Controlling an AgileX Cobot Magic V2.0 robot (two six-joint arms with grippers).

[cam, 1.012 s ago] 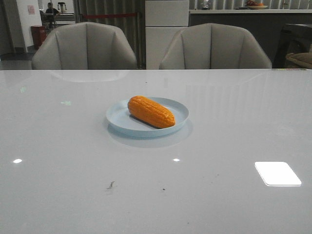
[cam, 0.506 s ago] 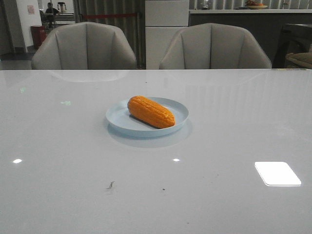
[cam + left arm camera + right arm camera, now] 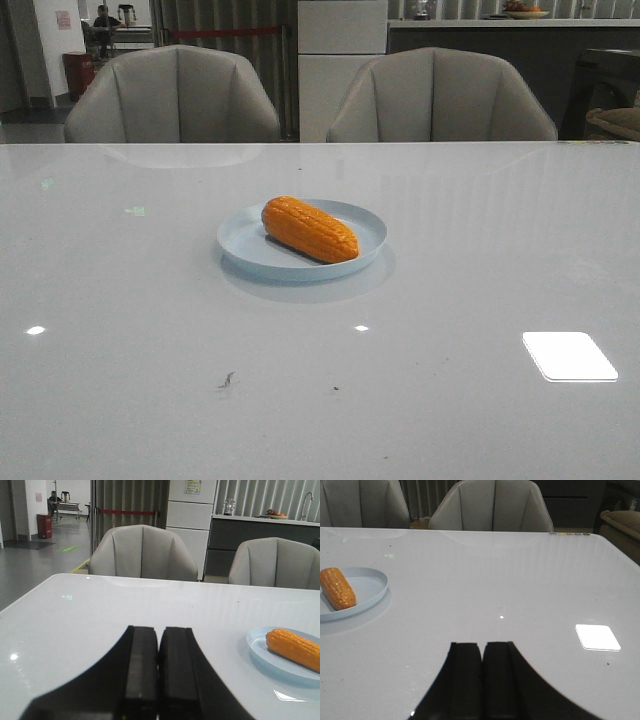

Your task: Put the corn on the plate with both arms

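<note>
**Corn on plate, both arms clear**

Glossy white table, two grey chairs behind it. Pale blue plate sits near table centre; the corn lies inside it, angled, long side down. Neither arm shows in the front view. Left gripper is held well above bare tabletop, fingers pressed together, holding nothing, plate well off to its side. Right gripper same: fingers closed together, empty, apart from the plate.
</note>
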